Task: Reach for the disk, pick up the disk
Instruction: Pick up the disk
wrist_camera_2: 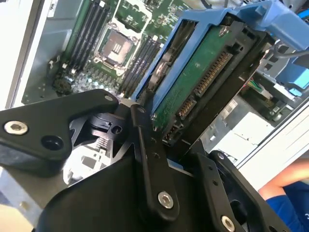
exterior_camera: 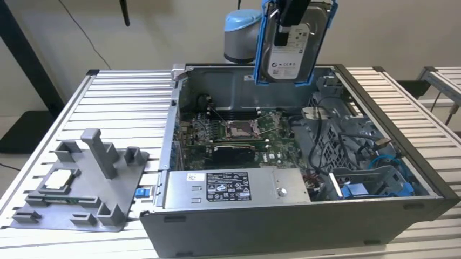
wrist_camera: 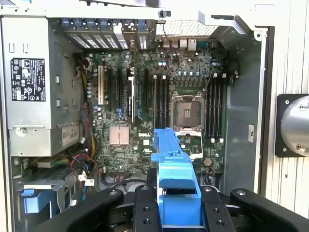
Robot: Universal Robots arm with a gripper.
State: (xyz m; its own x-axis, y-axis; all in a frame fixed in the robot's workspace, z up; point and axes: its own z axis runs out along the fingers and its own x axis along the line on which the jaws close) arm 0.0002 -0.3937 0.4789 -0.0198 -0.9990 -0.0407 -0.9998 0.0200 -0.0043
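The disk [exterior_camera: 290, 54] hangs upright high over the back of the open computer case [exterior_camera: 303, 221], its white label facing the exterior view and blue rails down its edges. My gripper [exterior_camera: 291, 21] comes down from above and is shut on the disk's upper part. In the second wrist view the disk [wrist_camera_2: 198, 82] shows its green circuit side and connector, clamped between the black fingers [wrist_camera_2: 145, 145] of the gripper [wrist_camera_2: 178, 140]. In the first wrist view the disk's blue rail [wrist_camera: 171, 164] points edge-on between the fingers, above the motherboard [wrist_camera: 145, 96].
Below lie the processor socket [exterior_camera: 239, 128], the power supply [exterior_camera: 230, 186] and a blue bracket [exterior_camera: 357, 190] among cables. A grey fixture [exterior_camera: 79, 186] with a small silvery chip [exterior_camera: 58, 179] sits on the slatted table at the exterior view's left. A person's blue sleeve [wrist_camera_2: 287, 205] is nearby.
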